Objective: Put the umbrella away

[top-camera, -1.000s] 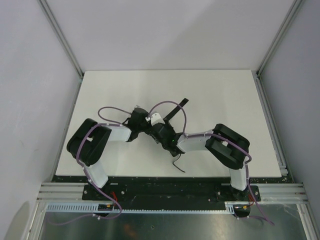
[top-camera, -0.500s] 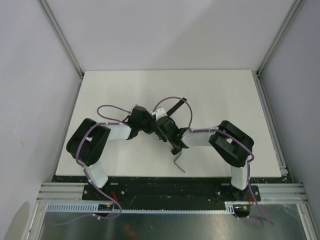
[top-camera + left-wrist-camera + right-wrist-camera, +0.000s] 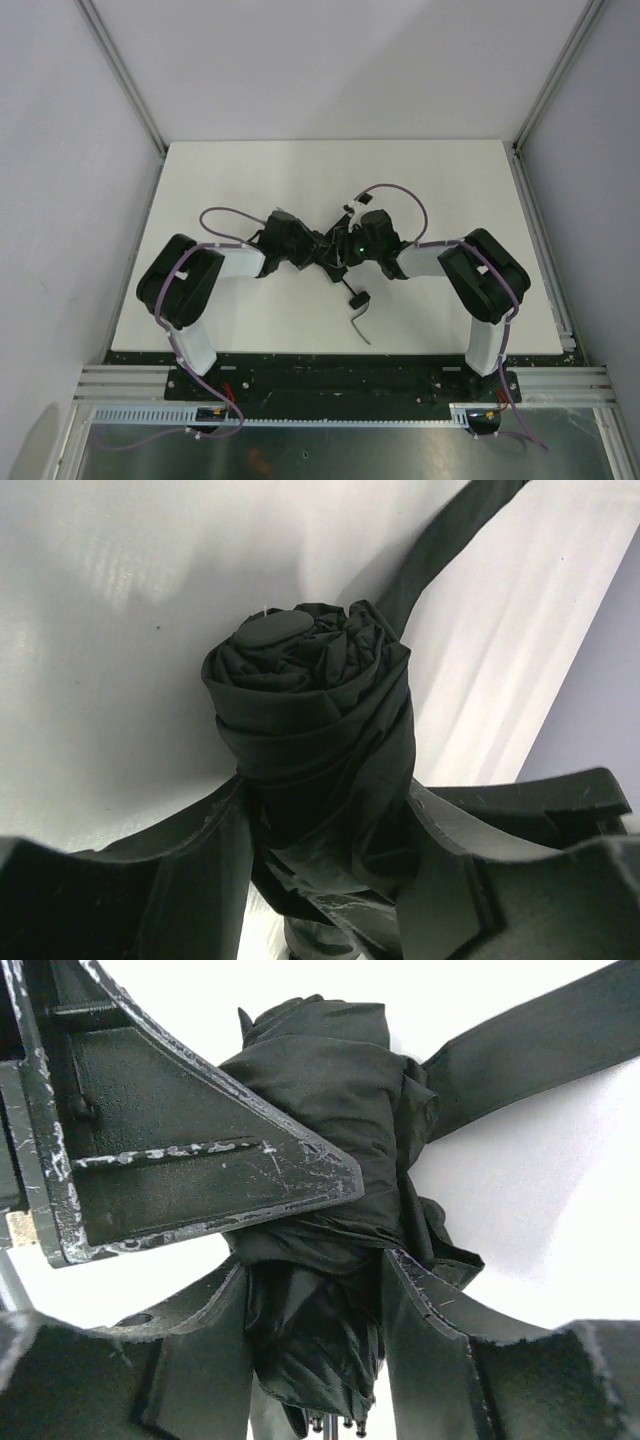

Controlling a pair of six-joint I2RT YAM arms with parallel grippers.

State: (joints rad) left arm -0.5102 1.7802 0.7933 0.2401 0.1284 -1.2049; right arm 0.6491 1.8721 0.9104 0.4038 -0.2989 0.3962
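Observation:
The umbrella (image 3: pixel 322 248) is rolled up, matte black, in the middle of the white table (image 3: pixel 450 180). Its handle (image 3: pixel 356 298) points toward the near edge, with the thin wrist strap (image 3: pixel 361 328) trailing off it. My left gripper (image 3: pixel 303 247) is opening round the fabric bundle from the left. In the left wrist view the bundle (image 3: pixel 310 710) shows its round cap (image 3: pixel 272 628), with my gripper (image 3: pixel 330 825) partly open round it. My right gripper (image 3: pixel 342 248) is shut on the same bundle (image 3: pixel 320 1090) from the right; its fingers (image 3: pixel 440 1330) squeeze the fabric just above the rib tips (image 3: pixel 340 1422).
A flat black closure strap (image 3: pixel 450 540) runs off the bundle across the table; it also shows in the right wrist view (image 3: pixel 540 1050). The left gripper's finger (image 3: pixel 200 1160) crosses the right wrist view. Purple cables (image 3: pixel 395 190) loop over both wrists. Grey walls enclose the table.
My right arm has turned its gripper in place at the umbrella. The handle and wrist strap now stick out toward the near edge. The left arm has barely moved.

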